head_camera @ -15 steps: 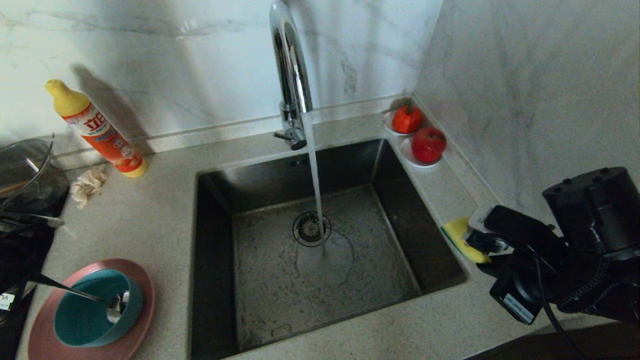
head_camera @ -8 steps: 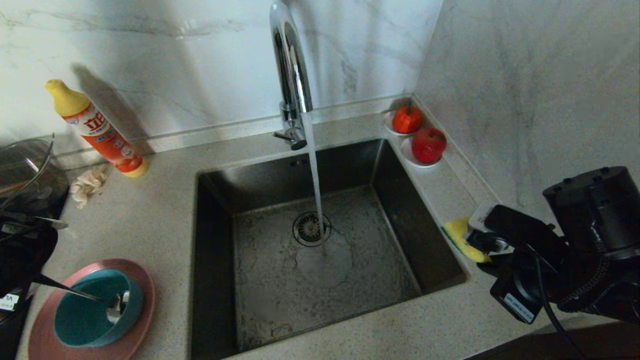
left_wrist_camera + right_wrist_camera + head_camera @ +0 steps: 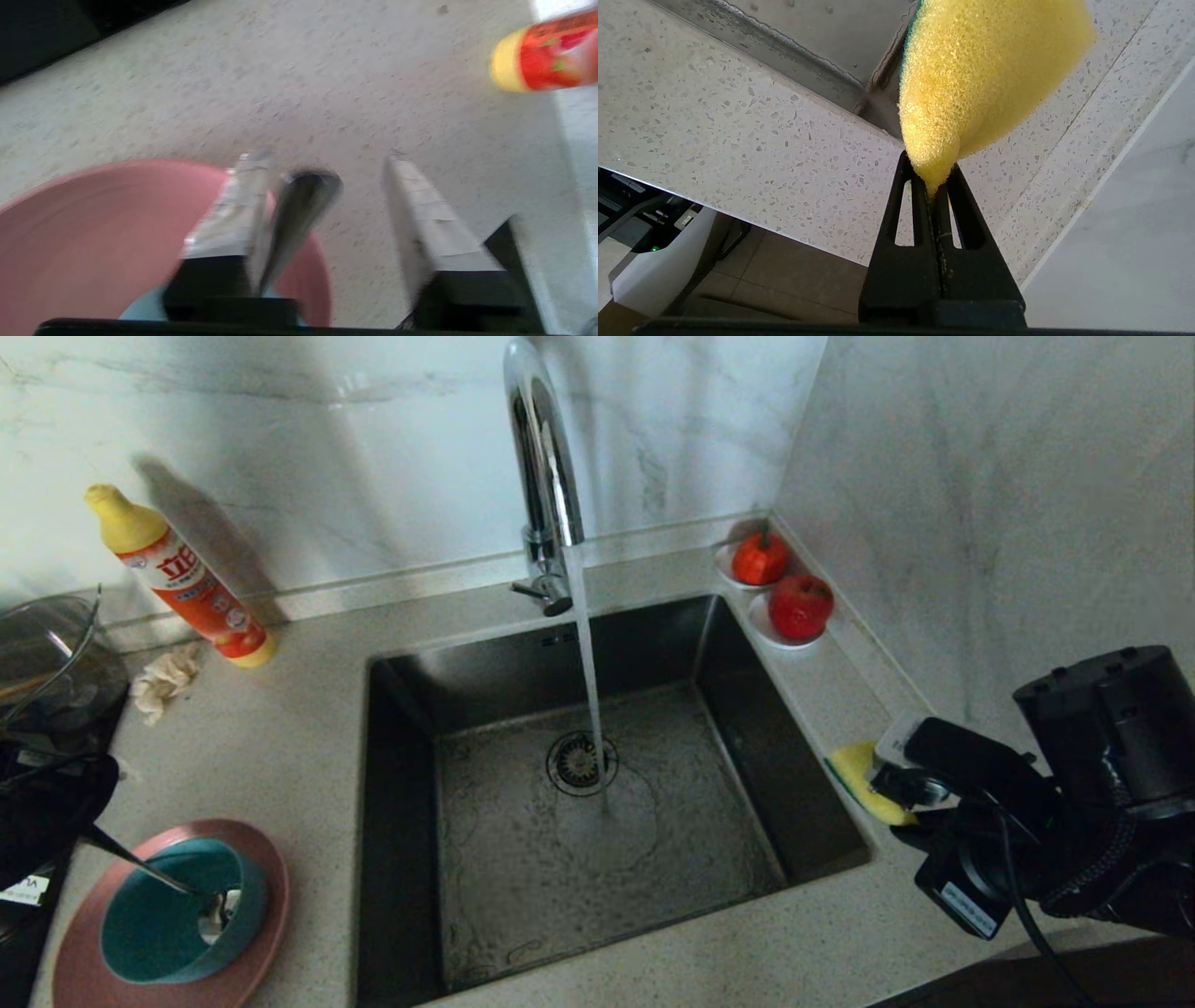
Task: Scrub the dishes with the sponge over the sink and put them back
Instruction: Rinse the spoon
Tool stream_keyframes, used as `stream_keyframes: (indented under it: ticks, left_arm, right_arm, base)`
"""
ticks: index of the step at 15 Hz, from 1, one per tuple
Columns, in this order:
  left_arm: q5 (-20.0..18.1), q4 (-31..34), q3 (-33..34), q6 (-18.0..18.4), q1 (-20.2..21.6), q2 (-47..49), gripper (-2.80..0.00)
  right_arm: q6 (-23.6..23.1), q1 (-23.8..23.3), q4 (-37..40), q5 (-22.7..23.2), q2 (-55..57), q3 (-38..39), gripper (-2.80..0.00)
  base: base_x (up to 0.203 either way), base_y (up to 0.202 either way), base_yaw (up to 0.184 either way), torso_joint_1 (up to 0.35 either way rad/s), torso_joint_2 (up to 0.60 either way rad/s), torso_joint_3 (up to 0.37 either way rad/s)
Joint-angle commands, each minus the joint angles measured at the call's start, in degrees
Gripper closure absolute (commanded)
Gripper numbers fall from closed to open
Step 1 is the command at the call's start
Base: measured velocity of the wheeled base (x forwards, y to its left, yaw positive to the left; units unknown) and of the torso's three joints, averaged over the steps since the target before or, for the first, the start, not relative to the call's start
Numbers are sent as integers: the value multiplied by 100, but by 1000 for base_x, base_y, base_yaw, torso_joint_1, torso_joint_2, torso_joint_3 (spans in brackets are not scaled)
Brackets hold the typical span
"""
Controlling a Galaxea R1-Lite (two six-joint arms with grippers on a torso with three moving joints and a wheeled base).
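A pink plate (image 3: 266, 905) lies on the counter at the front left, with a teal bowl (image 3: 149, 943) on it. A silver spoon (image 3: 140, 870) leans in the bowl, its handle slanting up toward my left gripper (image 3: 325, 161). That gripper is open. The spoon handle (image 3: 299, 210) lies against one finger (image 3: 233, 214), and a wide gap separates it from the other finger. My right gripper (image 3: 930, 172) is shut on a corner of the yellow sponge (image 3: 985, 79), held over the counter beside the sink's (image 3: 401, 709) right rim. Water runs from the tap (image 3: 541, 476) into the sink.
An orange detergent bottle (image 3: 187, 583) and a beige rag (image 3: 163, 681) lie behind the plate. A glass pot (image 3: 47, 663) stands at the far left. Two saucers with red fruit (image 3: 798, 607) sit in the back right corner, against the wall.
My left hand has sunk lower over the end of the spoon's handle, and the handle now slants more steeply. The right arm and the sponge have not moved.
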Motion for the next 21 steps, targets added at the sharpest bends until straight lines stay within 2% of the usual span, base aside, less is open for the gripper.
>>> stream_keyframes:
  ticks: [1,21]
  left_arm:
    - [-4,-109,10,-35,2,49,0]
    - [11,-109,42,-17,8,-48,0]
  right_arm:
    - [-16,-8,3,-11,-6,-9,0]
    - [-7,-60,-15,-2,-41,47,0]
  base:
    - [0,0,0,0,0,0]
    - [0,0,0,0,0,0]
